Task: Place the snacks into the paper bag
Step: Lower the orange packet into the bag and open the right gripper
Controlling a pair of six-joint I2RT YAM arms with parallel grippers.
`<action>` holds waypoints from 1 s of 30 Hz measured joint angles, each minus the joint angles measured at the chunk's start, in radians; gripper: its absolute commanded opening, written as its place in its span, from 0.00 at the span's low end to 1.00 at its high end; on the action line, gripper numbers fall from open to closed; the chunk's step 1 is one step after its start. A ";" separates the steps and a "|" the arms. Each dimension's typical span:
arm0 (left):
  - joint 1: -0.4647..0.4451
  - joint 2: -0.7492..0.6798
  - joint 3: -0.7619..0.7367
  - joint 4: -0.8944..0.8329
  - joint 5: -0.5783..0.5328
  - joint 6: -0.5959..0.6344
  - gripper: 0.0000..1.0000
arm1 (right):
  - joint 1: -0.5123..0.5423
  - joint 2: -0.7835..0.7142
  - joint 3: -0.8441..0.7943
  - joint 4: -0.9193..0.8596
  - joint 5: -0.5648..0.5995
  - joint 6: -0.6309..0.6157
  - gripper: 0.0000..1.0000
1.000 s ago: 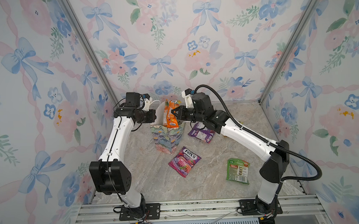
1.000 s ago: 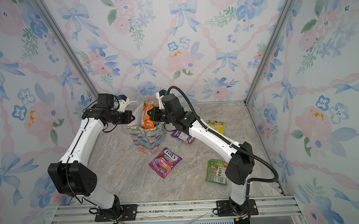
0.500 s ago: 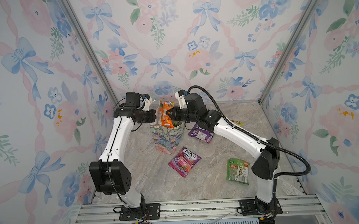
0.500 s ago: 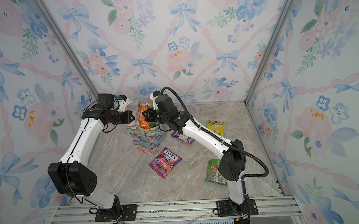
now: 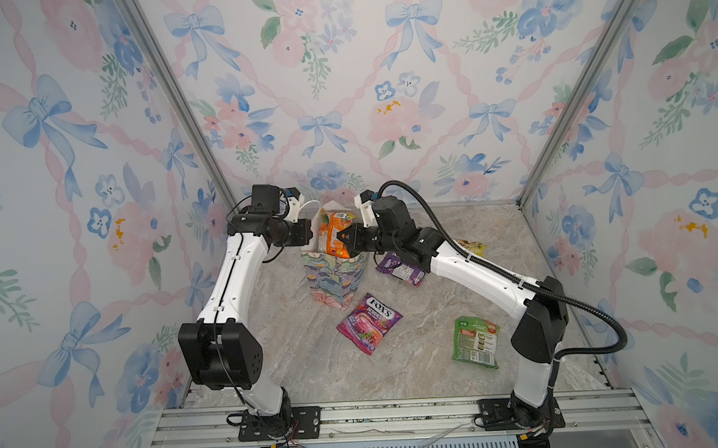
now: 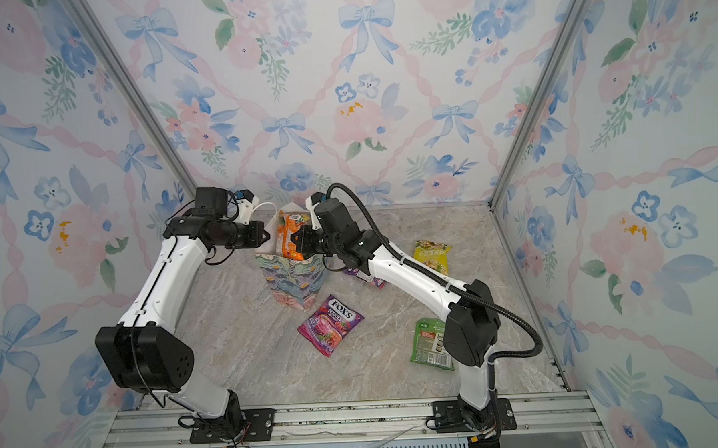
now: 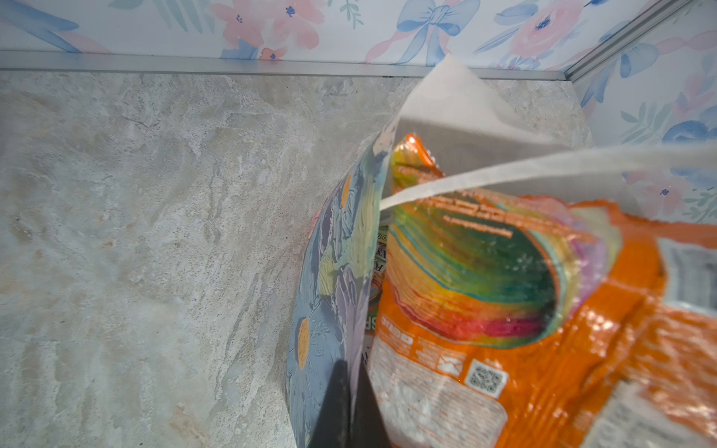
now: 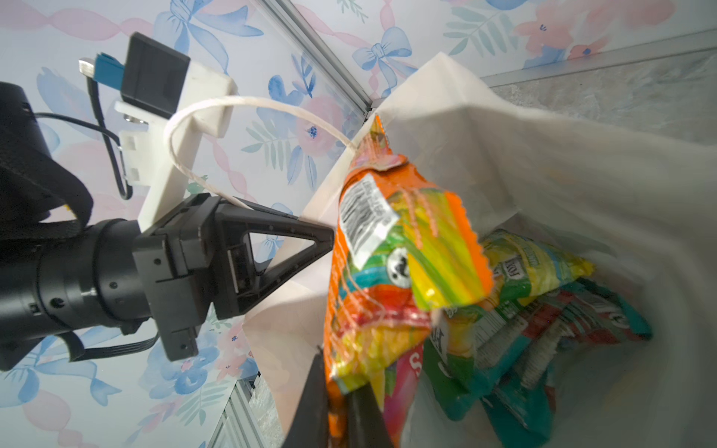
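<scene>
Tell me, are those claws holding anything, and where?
The right gripper pinches the orange packet by one end; the left gripper clamps the paper bag by its top edge.

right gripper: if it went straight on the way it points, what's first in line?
Likely the wall of the paper bag pinched by the left gripper, that gripper just behind. The right gripper, shut on the orange packet, points across the bag mouth toward it; depth unclear.
</scene>
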 measured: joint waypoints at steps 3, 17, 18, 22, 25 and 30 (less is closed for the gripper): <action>0.000 -0.003 -0.002 0.000 0.000 0.000 0.00 | 0.000 -0.028 -0.043 0.008 0.007 0.008 0.00; 0.000 -0.006 -0.005 -0.004 0.000 0.000 0.00 | 0.000 -0.057 -0.087 0.050 0.017 0.041 0.00; 0.000 -0.006 -0.005 -0.004 0.000 0.000 0.00 | 0.000 -0.057 -0.087 0.050 0.016 0.043 0.00; 0.000 -0.006 -0.005 -0.004 0.000 0.000 0.00 | -0.004 -0.055 -0.087 0.054 0.013 0.053 0.20; 0.000 -0.008 -0.006 -0.004 0.000 0.000 0.00 | -0.007 -0.055 -0.087 0.063 0.008 0.059 0.53; 0.000 -0.008 -0.006 -0.004 0.000 0.000 0.00 | -0.008 -0.059 -0.082 0.072 0.011 0.044 0.79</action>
